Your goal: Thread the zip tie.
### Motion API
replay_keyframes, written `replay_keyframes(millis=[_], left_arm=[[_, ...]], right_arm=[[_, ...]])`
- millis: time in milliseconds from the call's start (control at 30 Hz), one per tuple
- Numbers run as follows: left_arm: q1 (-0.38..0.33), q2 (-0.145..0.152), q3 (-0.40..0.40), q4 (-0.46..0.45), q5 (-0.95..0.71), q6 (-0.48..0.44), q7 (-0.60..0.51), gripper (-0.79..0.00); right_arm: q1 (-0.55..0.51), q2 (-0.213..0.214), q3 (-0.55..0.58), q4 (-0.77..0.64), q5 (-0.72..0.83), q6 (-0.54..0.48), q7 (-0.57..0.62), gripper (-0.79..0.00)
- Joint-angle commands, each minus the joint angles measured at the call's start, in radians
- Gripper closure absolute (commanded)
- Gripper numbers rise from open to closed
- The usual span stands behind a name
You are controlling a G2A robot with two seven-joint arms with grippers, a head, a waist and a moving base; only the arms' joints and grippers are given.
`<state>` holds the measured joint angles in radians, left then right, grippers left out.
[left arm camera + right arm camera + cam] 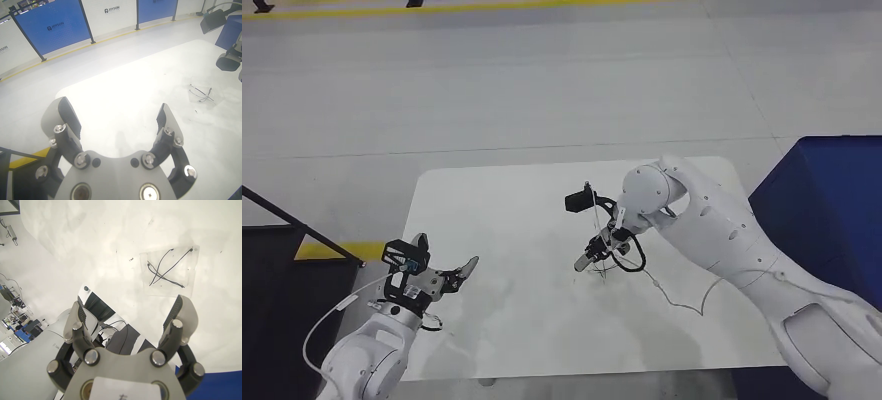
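**A:** What lies closest, and how many grippers?

**B:** Two. The left gripper [113,101] is nearest, at the near left edge of the white table [512,210]. Its two fingers are spread wide with nothing between them.

**A:** How is that arm posed?

**B:** It comes up from the near left corner. The wrist is raised just over the table edge and the fingers point across the table toward the middle.

**A:** And next out?

**B:** The right gripper [128,300] hangs over the middle of the table. Its two fingers are also parted and it holds nothing. That arm stretches in from the right with its elbow bent and its wrist tipped down toward the tabletop.

**A:** Where are the zip ties?

**B:** I count four black zip ties [158,274] lying loose and crossed over one another. They are inside one clear shallow tray [170,289] on the table, just beyond the right gripper's fingertips. Neither gripper touches them. One small black speck [131,259] lies on the table beside the tray.

**A:** Is any tie threaded?

**B:** I cannot tell. They are too thin to make out.

**A:** And farthest off?

**B:** Pale floor with one yellow line [362,12]. Behind it stand two blue panels [51,28] on black posts.
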<state>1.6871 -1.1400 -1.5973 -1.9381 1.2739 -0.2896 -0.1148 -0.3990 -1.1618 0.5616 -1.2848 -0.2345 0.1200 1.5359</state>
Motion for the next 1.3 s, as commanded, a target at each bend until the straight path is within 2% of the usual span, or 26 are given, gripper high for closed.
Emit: replay_keyframes(millis=[0, 667, 800, 833, 867, 933, 1000, 1267], left_arm=[[0.000, 0.000, 0.000, 0.000, 0.000, 0.000, 0.000, -0.785], [0.000, 0.000, 0.000, 0.000, 0.000, 0.000, 0.000, -0.785], [0.000, 0.000, 0.000, 0.000, 0.000, 0.000, 0.000, -0.785], [0.000, 0.000, 0.000, 0.000, 0.000, 0.000, 0.000, -0.785], [0.000, 0.000, 0.000, 0.000, 0.000, 0.000, 0.000, -0.785], [0.000, 0.000, 0.000, 0.000, 0.000, 0.000, 0.000, -0.785], [0.000, 0.000, 0.000, 0.000, 0.000, 0.000, 0.000, -0.785], [0.000, 0.000, 0.000, 0.000, 0.000, 0.000, 0.000, -0.785]], right_arm=[[0.000, 0.000, 0.000, 0.000, 0.000, 0.000, 0.000, -0.785], [-0.006, 0.000, 0.000, 0.003, 0.007, 0.000, -0.007, -0.785], [-0.019, -0.020, -0.009, 0.110, 0.045, 0.058, -0.081, -0.785], [-0.010, -0.027, -0.018, 0.124, 0.038, 0.093, -0.084, -0.640], [-0.001, -0.035, -0.026, 0.138, 0.030, 0.133, -0.099, -0.416], [0.010, -0.054, -0.050, 0.161, 0.020, 0.189, -0.121, -0.360], [0.022, -0.075, -0.070, 0.186, 0.016, 0.225, -0.149, -0.259], [0.069, -0.147, -0.157, 0.306, -0.018, 0.213, -0.139, -0.154]])
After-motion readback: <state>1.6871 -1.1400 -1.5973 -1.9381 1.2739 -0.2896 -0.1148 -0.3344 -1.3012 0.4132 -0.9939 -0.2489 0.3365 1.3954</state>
